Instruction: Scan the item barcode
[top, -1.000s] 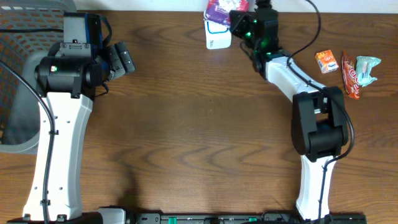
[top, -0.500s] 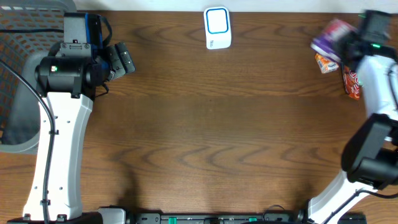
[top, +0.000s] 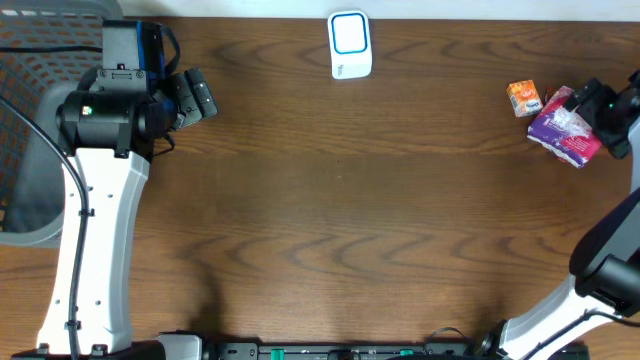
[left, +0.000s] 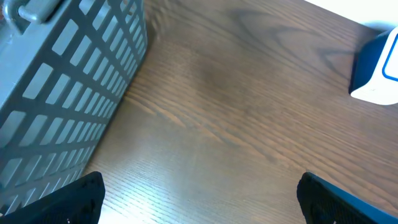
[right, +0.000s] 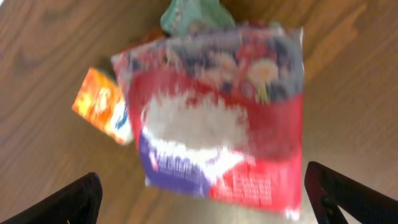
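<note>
Right wrist shows right pincer (right: 208, 198) spread wide, empty, facing snack bag (right: 217, 118); left pincer (left: 199, 196) wide, empty

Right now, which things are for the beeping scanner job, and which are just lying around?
For the job:
- barcode scanner
- purple and red packet, lying free in front of the open right end effector

Just lying about, for now:
- small orange packet
- teal wrapper
- grey basket

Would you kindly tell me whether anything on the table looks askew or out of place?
The purple-and-red packet lies skewed near the table's right edge, partly covering a teal item, beside the orange packet.
</note>
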